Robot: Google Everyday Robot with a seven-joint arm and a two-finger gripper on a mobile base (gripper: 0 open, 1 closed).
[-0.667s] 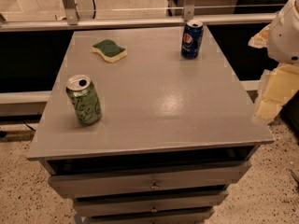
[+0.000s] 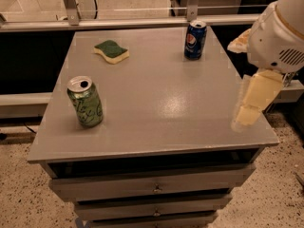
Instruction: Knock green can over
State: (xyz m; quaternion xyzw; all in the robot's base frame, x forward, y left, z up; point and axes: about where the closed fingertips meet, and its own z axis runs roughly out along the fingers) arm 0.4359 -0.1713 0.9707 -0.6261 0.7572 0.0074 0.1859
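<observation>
Green can (image 2: 85, 102) is standing upright near the front-left corner of the surface (image 2: 161, 108), so nothing's knocked over yet. The gripper (image 2: 247, 113) hangs off the right edge, well apart from the can, and it's spread wide open.

What I'd worry about:
- It has the whole surface to cross, and coming in too low could clip the right edge.
- The blue Pepsi can (image 2: 195, 39) sits at the back right, so a sloppy arc might tip the wrong can.
- A nudge low on the green can probably just slides it.
- Too hard a shove and it likely rolls off the front or left side.

The sponge (image 2: 111, 51) looks safely out of the way.
</observation>
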